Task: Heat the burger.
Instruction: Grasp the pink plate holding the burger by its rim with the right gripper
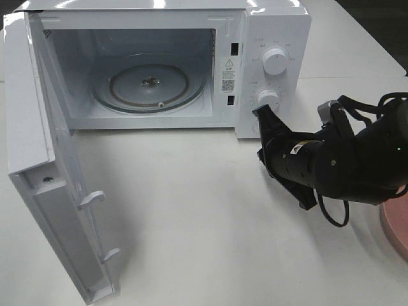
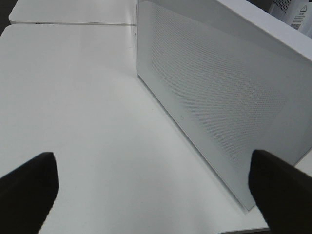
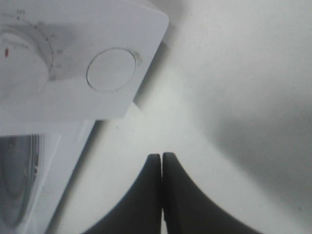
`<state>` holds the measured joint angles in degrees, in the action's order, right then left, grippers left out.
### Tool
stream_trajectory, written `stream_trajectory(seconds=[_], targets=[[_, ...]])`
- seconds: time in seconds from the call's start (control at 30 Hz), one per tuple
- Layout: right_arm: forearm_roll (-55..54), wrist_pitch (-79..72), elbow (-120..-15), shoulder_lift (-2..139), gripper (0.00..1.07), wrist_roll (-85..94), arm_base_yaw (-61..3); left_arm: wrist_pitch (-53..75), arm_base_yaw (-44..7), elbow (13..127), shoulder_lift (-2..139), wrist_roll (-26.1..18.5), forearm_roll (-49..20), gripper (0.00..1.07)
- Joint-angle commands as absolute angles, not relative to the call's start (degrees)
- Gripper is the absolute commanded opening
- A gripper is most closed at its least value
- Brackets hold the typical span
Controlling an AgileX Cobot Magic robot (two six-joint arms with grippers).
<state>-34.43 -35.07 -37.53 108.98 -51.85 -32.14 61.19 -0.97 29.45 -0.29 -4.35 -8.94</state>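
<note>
The burger shows in no view, not even inside the open microwave (image 1: 274, 38); the pink plate (image 1: 396, 226) lies nearer the right gripper (image 1: 260, 112), jaws together, than the left gripper (image 2: 152, 163), jaws apart

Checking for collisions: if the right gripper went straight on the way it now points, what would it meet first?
Probably the microwave's control panel, near the round button at its lower corner. The shut right gripper aims beside that button, so it may only clip the panel's edge; depth is unclear.
</note>
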Motion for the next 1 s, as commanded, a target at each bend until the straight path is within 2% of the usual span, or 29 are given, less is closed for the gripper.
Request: stream_trajectory(seconds=[0.03,0.2,0.3,0.53,0.73,0.8,1.0], targets=[[-31.68,-29.91,-37.07,106.46,0.0,-45.89,-32.03,61.19,-0.97,29.51,-1.26,-4.13,-9.0,0.98],[-24.47,-16.84,-37.13,100.84,0.0,-31.05,-32.03,61.19,-0.97,29.51,-1.26,-4.13,-9.0,0.98],[-23.49,-14.78,-37.13,100.1,0.01,-28.53,-32.03,61.19,-0.97,29.51,-1.26,-4.13,-9.0,0.98],[-17.99,1.2,-37.24,94.77,0.03,-13.35,-32.03,61.19,-0.97,29.51,-1.26,-4.13,-9.0,0.98],[-14.9,7.73,-37.24,92.82,0.04,-9.17,-32.03,61.19,-0.97,29.51,-1.26,-4.13,-9.0,0.98],[-9.05,14.15,-37.24,89.95,0.05,-8.54,-32.03,61.19,-0.97,29.51,-1.26,-4.13,-9.0,0.98],[-4.7,20.28,-37.24,86.69,0.06,-8.59,-31.91,61.19,-0.97,29.51,-1.26,-4.13,-9.0,0.98]])
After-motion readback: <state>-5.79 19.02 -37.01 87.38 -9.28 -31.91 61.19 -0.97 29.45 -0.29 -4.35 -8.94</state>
